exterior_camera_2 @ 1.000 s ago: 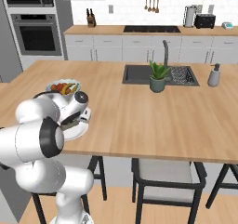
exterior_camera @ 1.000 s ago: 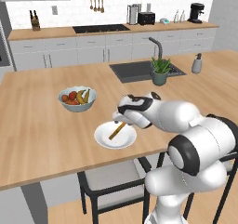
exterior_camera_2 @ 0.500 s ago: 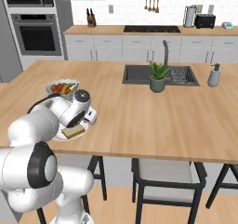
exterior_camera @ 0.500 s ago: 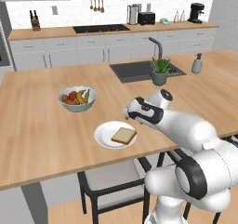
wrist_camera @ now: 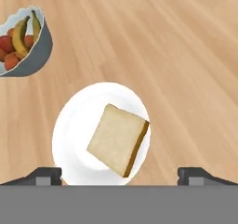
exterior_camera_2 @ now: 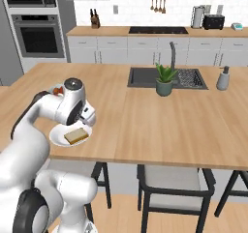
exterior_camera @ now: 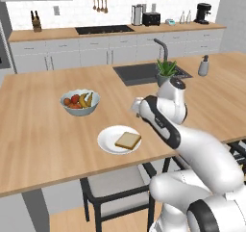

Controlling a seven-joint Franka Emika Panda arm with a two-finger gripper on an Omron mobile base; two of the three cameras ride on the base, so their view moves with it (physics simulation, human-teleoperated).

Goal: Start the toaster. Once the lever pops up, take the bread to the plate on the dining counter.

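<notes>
The bread (wrist_camera: 118, 140) lies flat on the white plate (wrist_camera: 69, 125), free of the fingers. My gripper (wrist_camera: 120, 175) hovers open above them, its two dark fingertips (wrist_camera: 44, 175) spread wider than the slice. From the left base, the bread (exterior_camera: 128, 140) and plate (exterior_camera: 108, 142) sit near the front edge of the dining counter (exterior_camera: 38, 130), with the gripper (exterior_camera: 137, 109) raised just behind and right of them. The right base view has the slice (exterior_camera_2: 76, 136) on the plate (exterior_camera_2: 58, 138) under my hand (exterior_camera_2: 89, 118). The black toaster (exterior_camera: 151, 19) stands far off on the back worktop.
A bowl of fruit (exterior_camera: 79, 101) stands left of and behind the plate. The inset sink (exterior_camera: 144, 72) with its tap, a potted plant (exterior_camera: 166, 70) and a soap dispenser (exterior_camera: 204, 66) lie to the right. A stool (exterior_camera: 115, 187) sits under the counter's front edge.
My hand has lifted and drawn back from the plate. The bread, seen edge-on at the fingers a second ago, now lies flat on the plate.
</notes>
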